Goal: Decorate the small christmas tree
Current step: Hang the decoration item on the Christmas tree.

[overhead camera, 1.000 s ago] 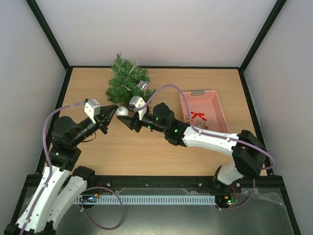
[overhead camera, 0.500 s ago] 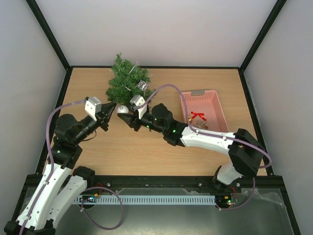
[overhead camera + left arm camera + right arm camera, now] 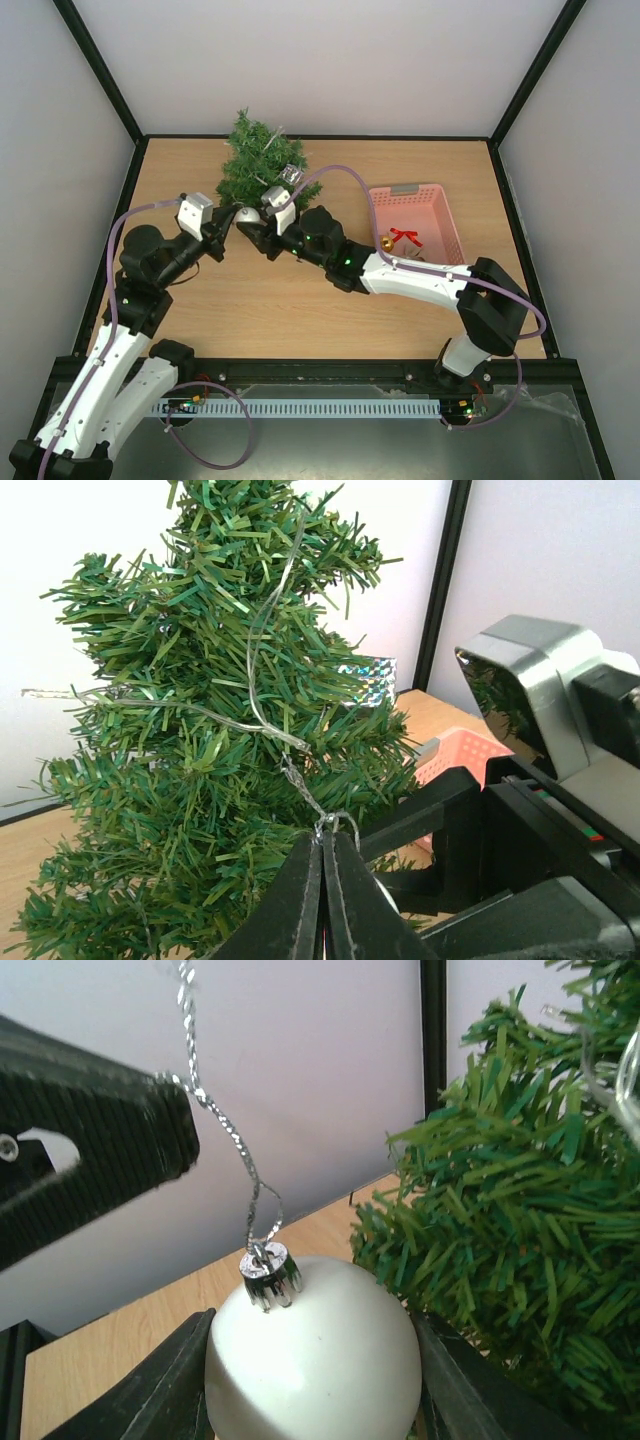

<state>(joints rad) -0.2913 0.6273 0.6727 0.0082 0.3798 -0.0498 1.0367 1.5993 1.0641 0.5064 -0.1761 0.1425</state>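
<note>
From above, the tree (image 3: 262, 165) stands at the worktop's (image 3: 300, 310) back left. Left wrist: the left claw (image 3: 322, 870) is closed on a silver thread (image 3: 303, 788). Right wrist: the right claw (image 3: 315, 1380) grips the white ball (image 3: 320, 1340). Hanging seems in hand; next, the thread must catch a branch.

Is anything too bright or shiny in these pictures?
Left wrist view: the wall behind the tree is washed-out white. Right wrist view: the white ball has soft shading, no hard glare. Top external view: even light, only faint shadows.
</note>
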